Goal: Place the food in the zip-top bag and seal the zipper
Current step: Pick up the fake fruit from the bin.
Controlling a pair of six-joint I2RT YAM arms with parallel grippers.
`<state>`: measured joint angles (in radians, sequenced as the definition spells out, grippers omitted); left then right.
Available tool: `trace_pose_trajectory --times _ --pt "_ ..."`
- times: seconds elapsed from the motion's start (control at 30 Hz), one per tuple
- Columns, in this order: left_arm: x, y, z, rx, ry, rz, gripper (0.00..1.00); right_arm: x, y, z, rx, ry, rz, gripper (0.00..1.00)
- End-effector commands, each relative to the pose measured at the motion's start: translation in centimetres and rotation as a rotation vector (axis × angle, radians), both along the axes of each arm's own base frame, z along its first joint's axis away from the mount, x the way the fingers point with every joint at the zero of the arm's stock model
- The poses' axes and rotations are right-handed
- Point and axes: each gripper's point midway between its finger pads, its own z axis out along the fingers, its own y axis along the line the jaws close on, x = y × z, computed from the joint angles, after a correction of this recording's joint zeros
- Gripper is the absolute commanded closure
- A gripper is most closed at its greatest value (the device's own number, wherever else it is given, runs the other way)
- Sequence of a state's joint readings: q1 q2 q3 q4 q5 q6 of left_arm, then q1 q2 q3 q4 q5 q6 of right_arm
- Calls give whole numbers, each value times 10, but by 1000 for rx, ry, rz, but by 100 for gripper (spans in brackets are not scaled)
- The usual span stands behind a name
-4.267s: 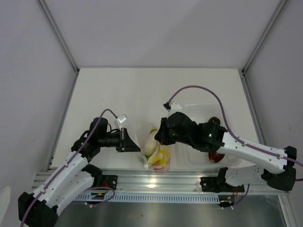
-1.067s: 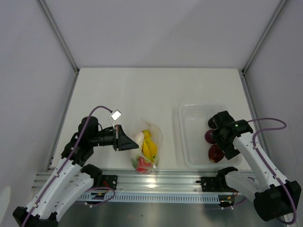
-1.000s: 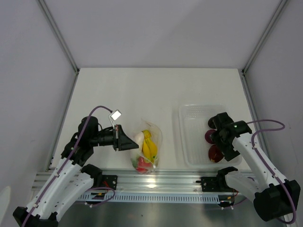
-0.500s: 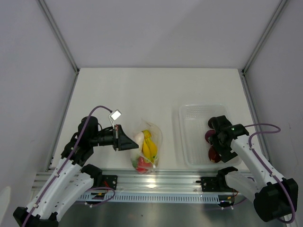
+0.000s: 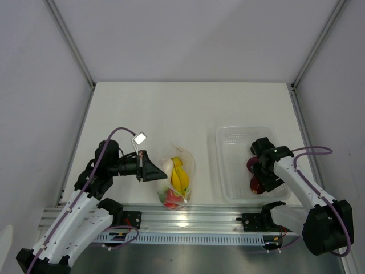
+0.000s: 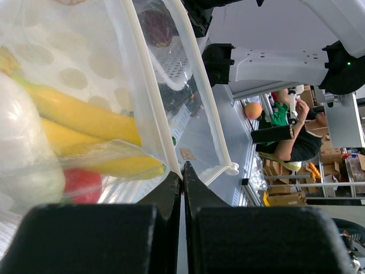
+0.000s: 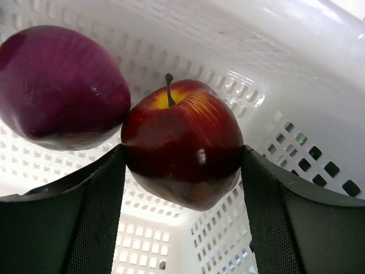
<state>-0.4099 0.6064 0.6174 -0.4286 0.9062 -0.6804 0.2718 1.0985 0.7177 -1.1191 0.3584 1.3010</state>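
Observation:
My left gripper (image 5: pixel 161 171) (image 6: pixel 182 173) is shut on the mouth edge of the zip-top bag (image 5: pixel 183 162) (image 6: pixel 188 120), pinching it by the zipper (image 6: pixel 153 97) and holding the mouth open. Inside lie a yellow banana bunch (image 5: pixel 180 178) (image 6: pixel 80 114), a white oblong piece (image 5: pixel 167 166) (image 6: pixel 23 154) and a red fruit (image 5: pixel 171 198) (image 6: pixel 82 185). My right gripper (image 5: pixel 259 178) (image 7: pixel 182 165) reaches down into the clear tray (image 5: pixel 234 137) (image 7: pixel 285 68). Its pads press both sides of a dark red apple (image 7: pixel 182 148). A purple piece (image 5: pixel 251 165) (image 7: pixel 57 85) lies against the apple's left.
The tray stands at the table's right, close to the near edge. An aluminium rail (image 5: pixel 188 220) with the arm bases runs along the front. Frame posts (image 5: pixel 71 43) rise at both back corners.
My right gripper came from the bag to the tray, and in the last second its jaws narrowed onto the apple. The left gripper has risen a little and the bag has shifted with it.

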Motion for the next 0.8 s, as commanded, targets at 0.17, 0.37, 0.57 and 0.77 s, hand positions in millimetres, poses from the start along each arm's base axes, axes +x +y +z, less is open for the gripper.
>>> trace_pose_trajectory --times 0.17,0.37,0.57,0.77 --pt "0 0 14 -24 -46 -19 100 24 12 40 51 -198 111 99" --pt "2 -1 14 -26 -45 -15 99 43 56 117 110 -440 406 100" --pt "3 0 14 -19 -47 -5 99 42 179 224 315 -773 966 100" --pt "3 2 12 -11 -38 10 99 6 281 274 278 -787 1337 100"
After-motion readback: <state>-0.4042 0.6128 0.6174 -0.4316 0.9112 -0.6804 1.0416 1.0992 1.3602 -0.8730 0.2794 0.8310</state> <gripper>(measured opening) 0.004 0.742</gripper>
